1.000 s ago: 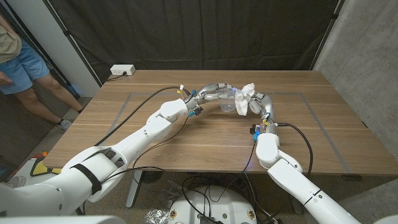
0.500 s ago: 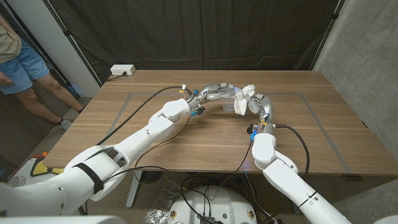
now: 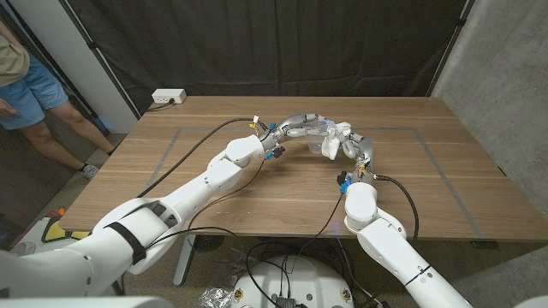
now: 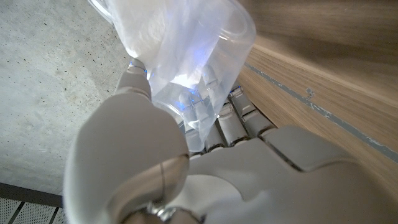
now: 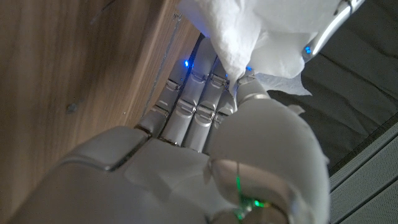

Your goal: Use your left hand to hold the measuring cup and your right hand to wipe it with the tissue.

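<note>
The clear plastic measuring cup (image 3: 315, 142) is held above the far middle of the table by my left hand (image 3: 301, 125). Seen from the left wrist, the cup (image 4: 193, 59) sits between the thumb and fingers of that hand (image 4: 186, 162). My right hand (image 3: 353, 145) grips a crumpled white tissue (image 3: 336, 137) and presses it against the cup's right side. From the right wrist, the tissue (image 5: 249, 31) bulges out of the hand (image 5: 217, 143), pinched between thumb and fingers.
A white power strip (image 3: 168, 97) lies at the table's far left corner. A person (image 3: 26, 77) stands off the left side of the table (image 3: 257, 197). A black cable (image 3: 184, 145) runs along my left arm.
My right hand has moved the tissue slightly down and in against the cup, and the right forearm has shifted leftward. The left hand and the cup have barely moved.
</note>
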Tool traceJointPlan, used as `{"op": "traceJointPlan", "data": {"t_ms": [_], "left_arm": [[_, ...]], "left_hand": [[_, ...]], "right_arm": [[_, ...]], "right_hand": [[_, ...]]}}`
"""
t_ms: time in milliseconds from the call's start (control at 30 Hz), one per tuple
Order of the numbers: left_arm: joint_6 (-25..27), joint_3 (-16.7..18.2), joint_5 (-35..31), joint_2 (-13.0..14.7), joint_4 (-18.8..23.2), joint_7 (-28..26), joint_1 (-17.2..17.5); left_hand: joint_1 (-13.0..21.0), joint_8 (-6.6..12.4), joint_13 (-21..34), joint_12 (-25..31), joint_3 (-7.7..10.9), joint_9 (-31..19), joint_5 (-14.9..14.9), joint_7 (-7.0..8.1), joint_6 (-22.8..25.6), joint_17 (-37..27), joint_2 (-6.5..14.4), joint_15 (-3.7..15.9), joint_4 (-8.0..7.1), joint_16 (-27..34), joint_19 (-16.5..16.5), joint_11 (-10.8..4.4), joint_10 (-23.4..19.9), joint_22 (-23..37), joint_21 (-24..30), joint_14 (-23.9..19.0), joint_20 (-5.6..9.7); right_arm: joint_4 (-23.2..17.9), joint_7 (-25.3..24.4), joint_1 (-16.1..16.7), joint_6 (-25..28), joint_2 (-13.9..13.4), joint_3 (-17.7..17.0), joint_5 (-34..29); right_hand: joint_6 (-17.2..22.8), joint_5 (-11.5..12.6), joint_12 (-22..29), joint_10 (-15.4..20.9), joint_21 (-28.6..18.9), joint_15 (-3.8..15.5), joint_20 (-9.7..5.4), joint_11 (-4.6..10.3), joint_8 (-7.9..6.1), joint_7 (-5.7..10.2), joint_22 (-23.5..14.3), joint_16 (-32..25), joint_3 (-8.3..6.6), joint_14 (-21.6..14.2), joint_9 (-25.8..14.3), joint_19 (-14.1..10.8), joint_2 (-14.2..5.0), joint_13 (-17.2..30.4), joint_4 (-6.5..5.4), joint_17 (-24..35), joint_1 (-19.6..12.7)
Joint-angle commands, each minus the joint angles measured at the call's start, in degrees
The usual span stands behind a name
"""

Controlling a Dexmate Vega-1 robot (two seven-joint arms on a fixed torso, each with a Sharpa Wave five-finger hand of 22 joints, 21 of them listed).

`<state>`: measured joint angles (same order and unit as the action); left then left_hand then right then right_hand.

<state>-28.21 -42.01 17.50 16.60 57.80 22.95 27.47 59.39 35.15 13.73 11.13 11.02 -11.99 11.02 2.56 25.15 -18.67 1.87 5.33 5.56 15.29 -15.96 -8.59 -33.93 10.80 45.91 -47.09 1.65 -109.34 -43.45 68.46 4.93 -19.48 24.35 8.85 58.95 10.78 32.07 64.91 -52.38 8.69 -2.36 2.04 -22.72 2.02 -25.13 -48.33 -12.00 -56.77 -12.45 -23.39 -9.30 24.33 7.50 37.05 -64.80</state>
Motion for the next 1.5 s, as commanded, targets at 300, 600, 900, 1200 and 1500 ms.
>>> {"op": "traceJointPlan", "data": {"t_ms": [300,600,900,1200,1500], "left_arm": [[-1.5,-0.2,0.1,-1.2,-2.5,1.0,-1.1],[-2.5,0.6,0.4,-1.6,-3.2,0.0,-1.5],[-4.0,1.1,0.9,-2.4,-4.4,-0.1,-2.1],[-4.2,1.1,1.3,-3.0,-5.5,0.4,-2.6],[-4.3,0.4,1.0,-3.8,-7.1,1.5,-3.1]], "left_hand": [[1.2,0.41,0.2,0.2,0.37,-0.1,0.3,0.14,0.3,-0.5,1.1,7.04,0.29,0.5,-0.3,0.26,0.4,0.2,0.4,-1.0,0.30],[1.2,0.46,0.3,0.4,0.46,-0.1,0.3,-0.04,0.4,-0.7,1.1,7.05,0.36,0.6,-0.3,0.20,0.2,0.2,0.4,-1.0,0.30],[1.2,0.56,0.4,0.6,0.57,-0.1,0.3,-0.09,0.6,-0.9,1.2,7.02,0.39,0.7,-0.5,0.20,-0.1,0.2,0.5,-0.9,0.42],[1.2,0.59,0.5,0.7,0.61,-0.1,0.2,-0.04,0.7,-1.1,1.1,7.01,0.47,0.8,-0.5,-0.03,-0.1,0.2,0.6,-1.0,0.49],[1.2,0.62,0.6,0.7,0.64,-0.1,0.2,-0.04,0.8,-1.2,1.1,7.01,0.51,0.8,-0.5,0.12,-0.2,0.2,0.7,-1.0,0.50]], "right_arm": [[0.2,2.9,-0.4,-2.0,-0.6,-0.2,7.0],[0.3,2.9,0.0,-0.9,-1.3,-0.1,8.5],[0.9,2.0,0.4,1.2,-1.6,0.1,9.7],[1.9,1.5,0.6,2.5,-1.7,0.2,11.4],[3.1,2.2,-1.0,0.3,-1.9,0.4,11.3]], "right_hand": [[0.4,0.4,-0.1,0.5,-1.7,4.23,-1.89,0.29,-0.24,0.05,-0.5,-1.1,0.71,0.3,-0.4,0.7,-0.11,0.5,-0.08,0.5,-1.1],[0.5,0.4,-0.2,0.6,-2.7,4.23,-1.91,-0.02,-0.18,-0.09,-0.7,-1.7,0.98,0.6,-0.6,1.0,-0.22,0.7,-0.22,0.5,-1.2],[0.6,0.4,-0.3,1.0,-3.6,4.24,-1.86,0.19,-0.12,-0.07,-0.8,-2.2,1.18,0.8,-0.6,1.3,-0.24,0.7,-0.23,0.5,-1.4],[0.8,0.5,-0.5,1.2,-4.6,4.26,-1.83,-0.19,-0.08,-0.33,-0.9,-2.7,1.37,0.9,-0.7,1.6,-0.25,0.8,-0.23,0.5,-1.7],[0.9,0.5,-0.7,1.1,-5.4,4.28,-1.96,0.01,0.03,-0.33,-1.0,-3.2,1.53,1.0,-0.7,1.9,-0.30,1.0,-0.28,0.5,-1.9]]}}
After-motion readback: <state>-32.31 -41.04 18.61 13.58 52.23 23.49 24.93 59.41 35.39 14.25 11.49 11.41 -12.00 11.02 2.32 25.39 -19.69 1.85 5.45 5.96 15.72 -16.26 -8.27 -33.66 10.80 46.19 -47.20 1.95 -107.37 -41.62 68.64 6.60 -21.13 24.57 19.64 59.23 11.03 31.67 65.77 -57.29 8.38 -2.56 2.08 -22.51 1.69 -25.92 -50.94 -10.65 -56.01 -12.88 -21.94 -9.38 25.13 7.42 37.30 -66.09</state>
